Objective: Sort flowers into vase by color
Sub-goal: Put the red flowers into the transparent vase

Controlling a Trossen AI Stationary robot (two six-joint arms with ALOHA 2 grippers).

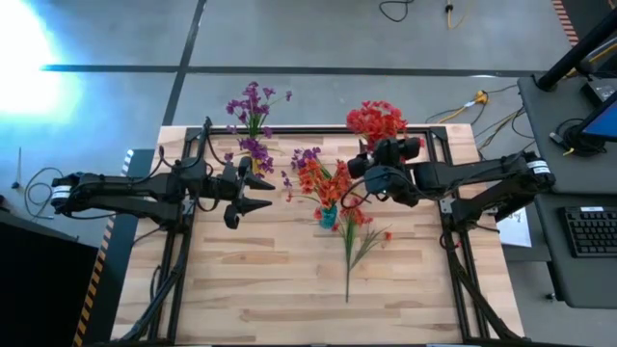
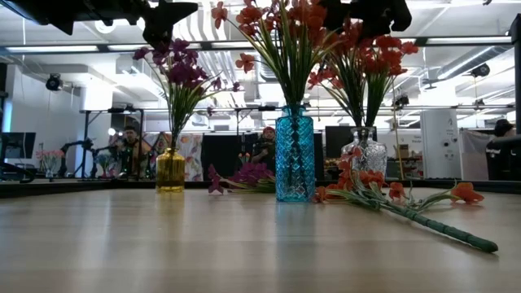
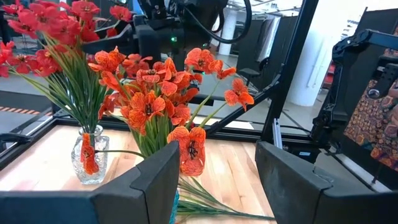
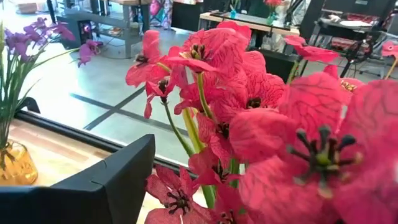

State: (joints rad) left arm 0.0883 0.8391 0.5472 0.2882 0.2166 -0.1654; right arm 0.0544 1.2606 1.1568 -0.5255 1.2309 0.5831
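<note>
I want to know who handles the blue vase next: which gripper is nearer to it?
Left. The right gripper hangs open above the clear vase, among its red flowers. The left gripper hovers closer to the blue vase, on its other side, near the yellow vase.

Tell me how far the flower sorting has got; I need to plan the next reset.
Mostly done. Purple flowers stand in the yellow vase, orange-red ones fill the blue vase and red ones the clear vase. In hand: the right gripper, jaws open, is beside the clear vase's blooms. Left: a red sprig and a purple sprig lie on the table. The left gripper waits.
</note>
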